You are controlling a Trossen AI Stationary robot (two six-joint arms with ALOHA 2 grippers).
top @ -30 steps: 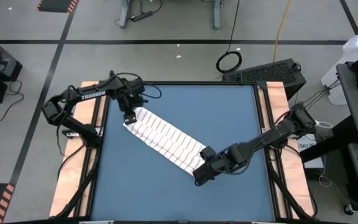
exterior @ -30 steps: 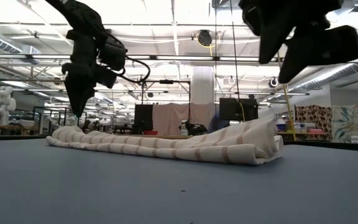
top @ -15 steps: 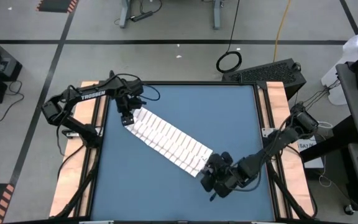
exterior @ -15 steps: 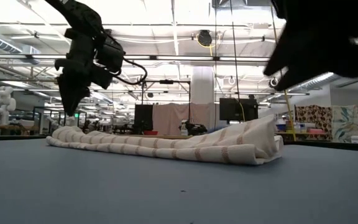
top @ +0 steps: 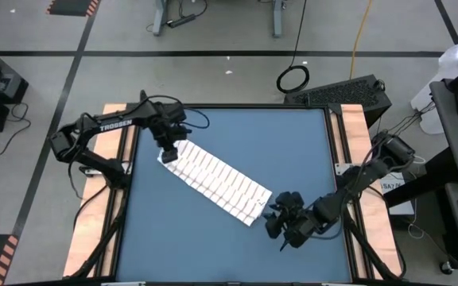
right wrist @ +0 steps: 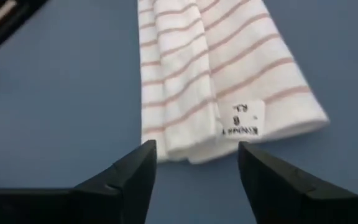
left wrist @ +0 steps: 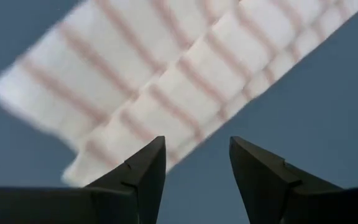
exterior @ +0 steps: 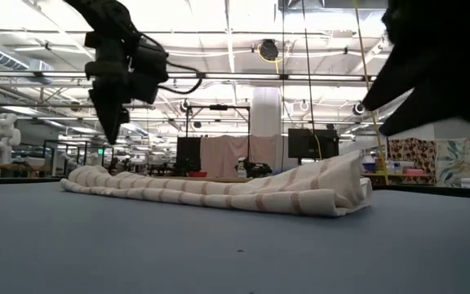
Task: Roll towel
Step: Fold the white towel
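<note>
High view: towel [top: 215, 178] folded into a long strip, lying diagonally across blue surface [top: 293, 143], not yet rolled. Left end effector [top: 168, 151] above far-left end of strip, fingers [left wrist: 143, 167] parted, empty. Right end effector [top: 280, 216] just off near-right end, fingers [right wrist: 129, 175] partly open, empty, label [right wrist: 242, 119] on that end facing up.

Risks, judged only:
- Pinching top layer alone at label end; fold peels open instead of curling.
- Closing short of edge; grabs nothing, or drags strip sideways.
- Loose, thin cloth; roll likely slack or skewed unless far end is pinned.
- Far end lifting if left end effector stays clear.
</note>
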